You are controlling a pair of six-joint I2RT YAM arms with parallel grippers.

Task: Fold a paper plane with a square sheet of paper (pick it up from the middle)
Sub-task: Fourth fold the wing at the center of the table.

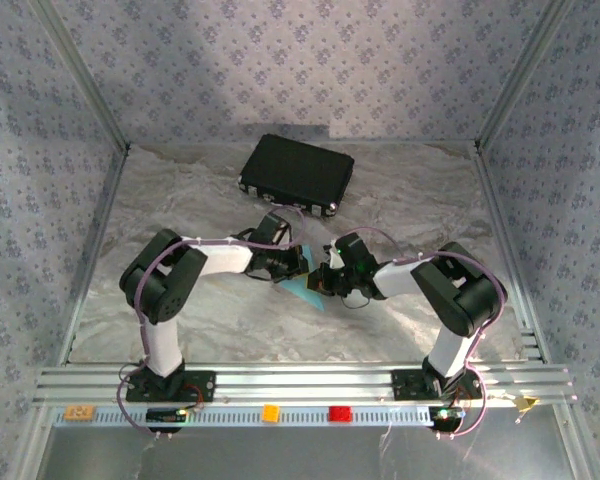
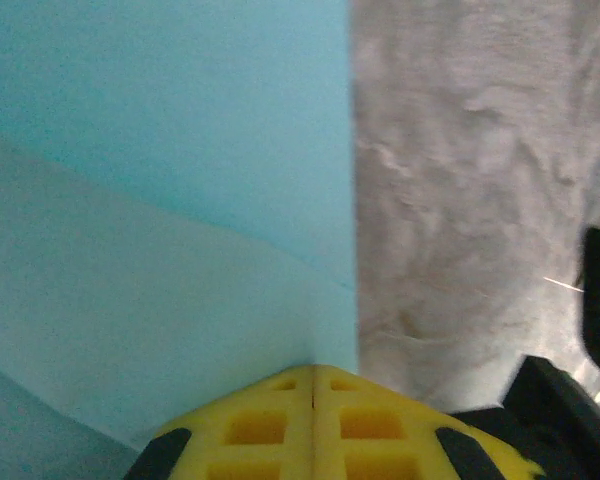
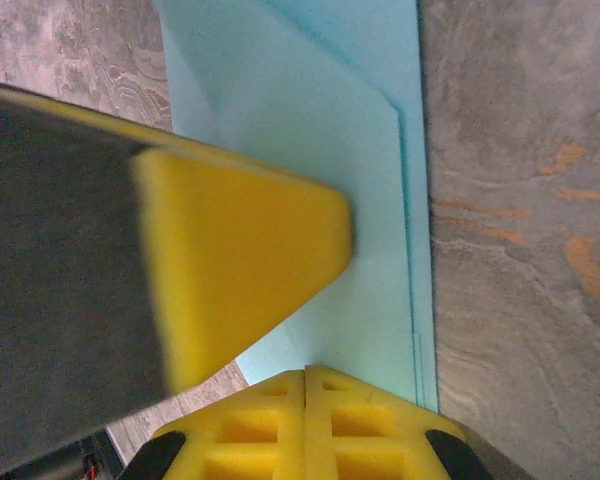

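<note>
Two wrist views reveal paper (image 3: 310, 130) folds; overhead adds black case (image 1: 297, 175).

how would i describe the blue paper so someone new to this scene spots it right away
On the marbled grey table, go nearer than the black case to where the left gripper and right gripper meet. The paper lies there: the one light blue thing, thin, flat and folded in layers.
</note>
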